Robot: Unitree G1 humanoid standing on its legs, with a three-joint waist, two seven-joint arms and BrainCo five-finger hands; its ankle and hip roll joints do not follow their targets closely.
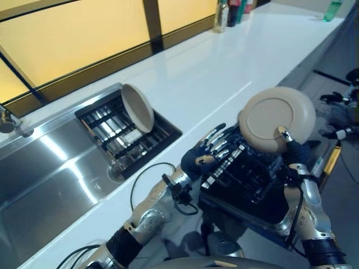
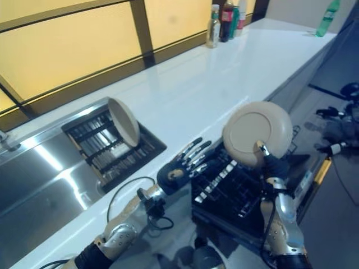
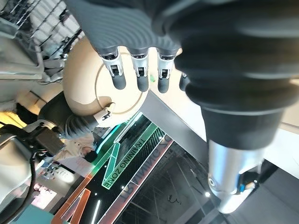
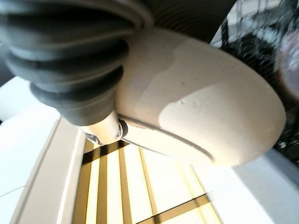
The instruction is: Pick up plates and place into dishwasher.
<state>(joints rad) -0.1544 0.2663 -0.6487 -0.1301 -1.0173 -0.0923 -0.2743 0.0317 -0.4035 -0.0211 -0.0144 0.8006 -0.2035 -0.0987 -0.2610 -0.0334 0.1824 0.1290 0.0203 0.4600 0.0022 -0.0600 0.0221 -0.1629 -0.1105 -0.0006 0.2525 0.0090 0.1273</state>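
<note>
My right hand (image 1: 293,154) is shut on a beige plate (image 1: 276,119), thumb on its face, holding it upright above the black dishwasher rack (image 1: 249,182). The same beige plate (image 4: 205,107) shows close up in the right wrist view. My left hand (image 1: 216,150) hovers open just left of the plate, over the rack's near-left corner, fingers straight. In the left wrist view its fingers (image 3: 138,70) point toward the plate (image 3: 88,84). A second beige plate (image 1: 138,107) stands on edge in the drying rack (image 1: 126,134) set into the counter.
A steel sink (image 1: 45,174) lies left of the drying rack. The white counter (image 1: 224,61) runs back to several bottles (image 1: 230,12) by the window. A green bottle (image 1: 332,10) stands at the far right end.
</note>
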